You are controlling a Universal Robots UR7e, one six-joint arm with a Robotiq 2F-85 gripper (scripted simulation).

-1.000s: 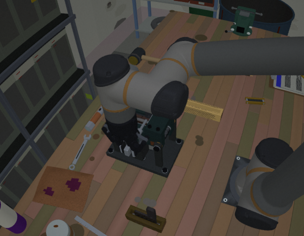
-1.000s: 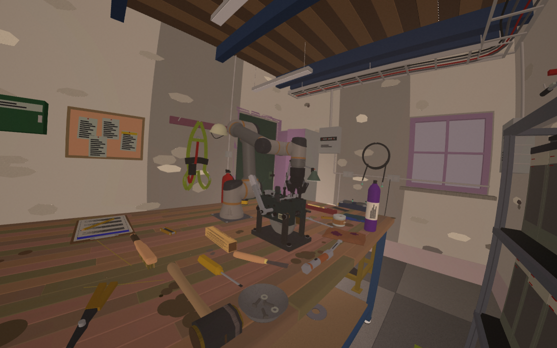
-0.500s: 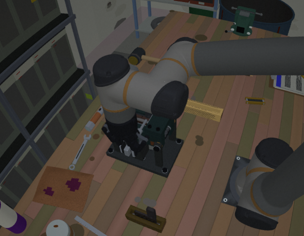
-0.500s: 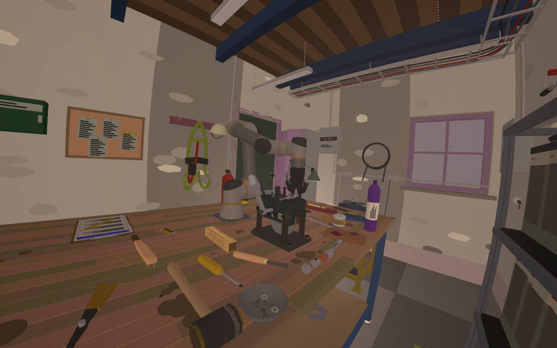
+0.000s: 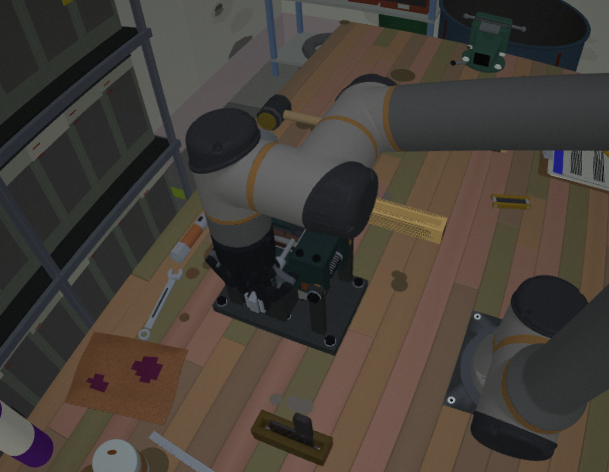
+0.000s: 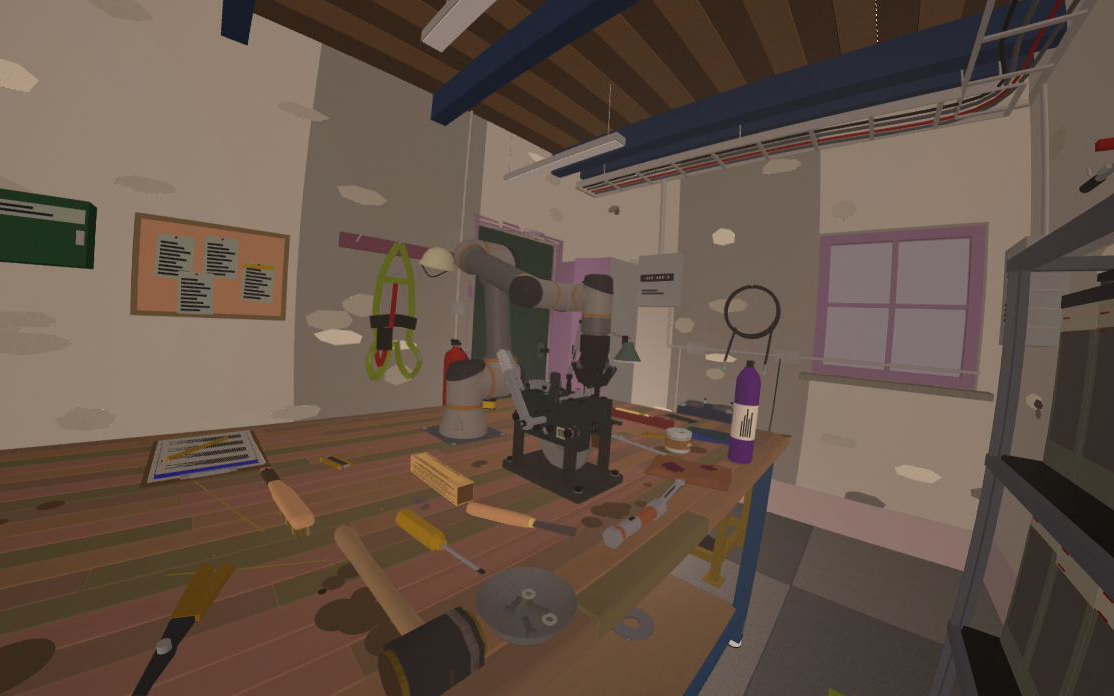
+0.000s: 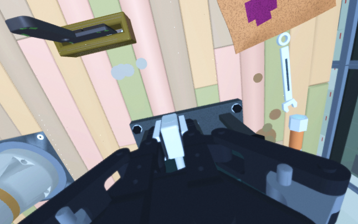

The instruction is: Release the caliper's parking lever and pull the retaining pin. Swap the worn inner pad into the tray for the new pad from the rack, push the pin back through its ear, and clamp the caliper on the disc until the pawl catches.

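The green caliper (image 5: 308, 264) is largely hidden behind my forearm on its dark base plate (image 5: 294, 315), which sits mid-bench. Its pale parking lever (image 6: 511, 391) stands tilted up on the far side. At the near edge of the fixture a white retaining pin head (image 7: 171, 139) sits between the fingers of my gripper (image 7: 172, 145), which is closed on it. In the side camera the gripper (image 5: 254, 301) stands low at the front left corner of the base plate. The inner pad is hidden by my arm.
An olive rack (image 5: 292, 436) lies on the bench in front of the fixture, with a dark pad (image 7: 44, 29) sticking out of it. A wrench (image 5: 159, 304), an orange-handled tool (image 5: 188, 241) and a cork mat (image 5: 126, 375) lie to the left. Shelving (image 5: 65, 168) borders the bench.
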